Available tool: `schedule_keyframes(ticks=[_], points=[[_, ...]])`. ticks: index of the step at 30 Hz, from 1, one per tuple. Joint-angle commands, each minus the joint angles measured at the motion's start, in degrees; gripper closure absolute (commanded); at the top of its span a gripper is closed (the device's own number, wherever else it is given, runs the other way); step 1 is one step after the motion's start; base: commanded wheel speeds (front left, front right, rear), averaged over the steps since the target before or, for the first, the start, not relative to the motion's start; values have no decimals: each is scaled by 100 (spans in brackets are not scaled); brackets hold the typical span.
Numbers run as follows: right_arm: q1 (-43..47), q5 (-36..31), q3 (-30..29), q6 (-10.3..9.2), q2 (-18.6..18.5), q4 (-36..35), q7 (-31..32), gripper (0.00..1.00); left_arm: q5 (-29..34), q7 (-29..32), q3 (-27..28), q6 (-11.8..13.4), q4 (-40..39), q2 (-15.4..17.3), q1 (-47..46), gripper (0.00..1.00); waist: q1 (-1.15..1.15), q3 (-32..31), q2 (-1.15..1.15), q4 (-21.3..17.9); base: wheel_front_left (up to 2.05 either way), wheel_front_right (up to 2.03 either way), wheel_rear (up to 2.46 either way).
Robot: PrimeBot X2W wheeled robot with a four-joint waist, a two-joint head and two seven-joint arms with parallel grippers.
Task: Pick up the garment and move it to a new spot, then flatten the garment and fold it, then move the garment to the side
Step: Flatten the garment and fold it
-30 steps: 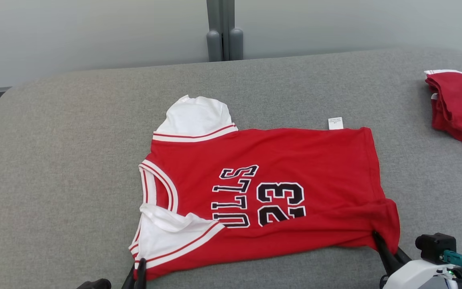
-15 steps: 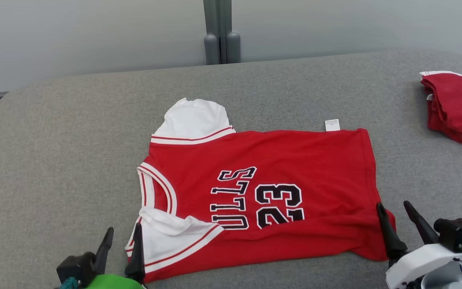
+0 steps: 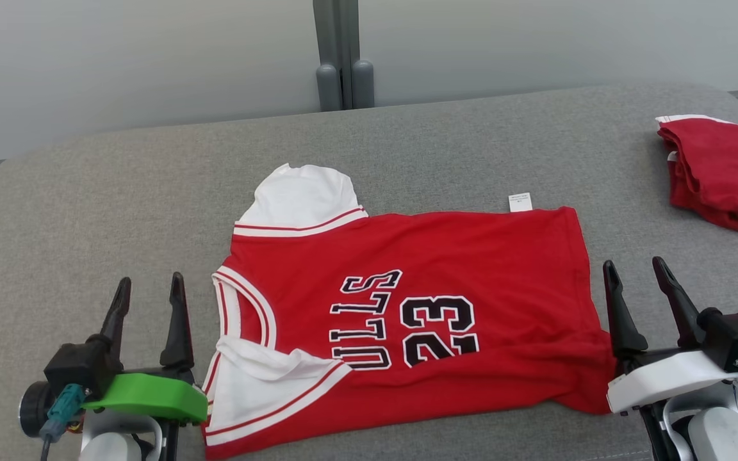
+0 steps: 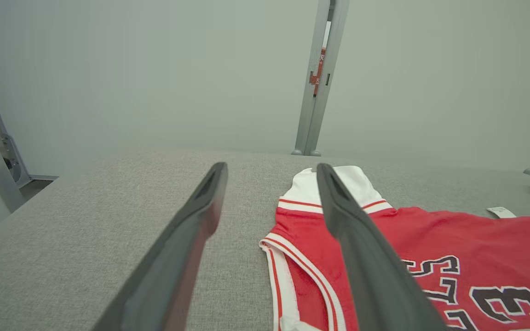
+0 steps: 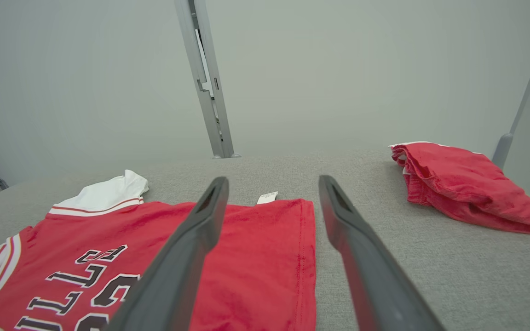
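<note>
A grey fabric-covered desk is filling the foreground, with a pale plain wall behind it and a grey upright post standing at its far edge.

A red basketball jersey is lying flat at the middle of the desk. Its neck opening is pointing toward the robot's left and its hem toward the right. It is showing the black, white-edged letters "ULLS" and the number "23". One white sleeve is sticking out at the far side. The near white sleeve is lying folded over the front and is covering the start of the lettering. A small white label is peeking out along the far edge, and the near hem corner is lying rumpled.

The left hand is hovering just beside the neck end. Its two dark fingers are standing spread apart and holding nothing.

The right hand is hovering just beside the hem. It is likewise spread and holding nothing; whether its inner finger is touching the cloth cannot be told.

A second red garment, loosely folded, is resting well apart at the far right of the desk.
</note>
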Motion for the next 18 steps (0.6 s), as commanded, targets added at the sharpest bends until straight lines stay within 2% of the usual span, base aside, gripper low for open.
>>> schedule_keyframes(ticks=[1, 10, 18], points=[[-67, -78, -27, 0, 36, -29, -49, 0, 75, -15, 67, -36, -4, 67, -104, 0, 0, -12, 0, -12, 0, 0, 0], [79, -302, -134, 0, 106, -34, -96, 0, 166, -16, 295, -158, 96, 157, -28, 0, 0, -53, 0, -41, 0, 0, 0], [260, -392, -145, 0, 149, -70, -93, 0, 179, -16, 401, -143, 150, 147, 135, 0, 0, -61, 0, -9, 0, 0, 0]])
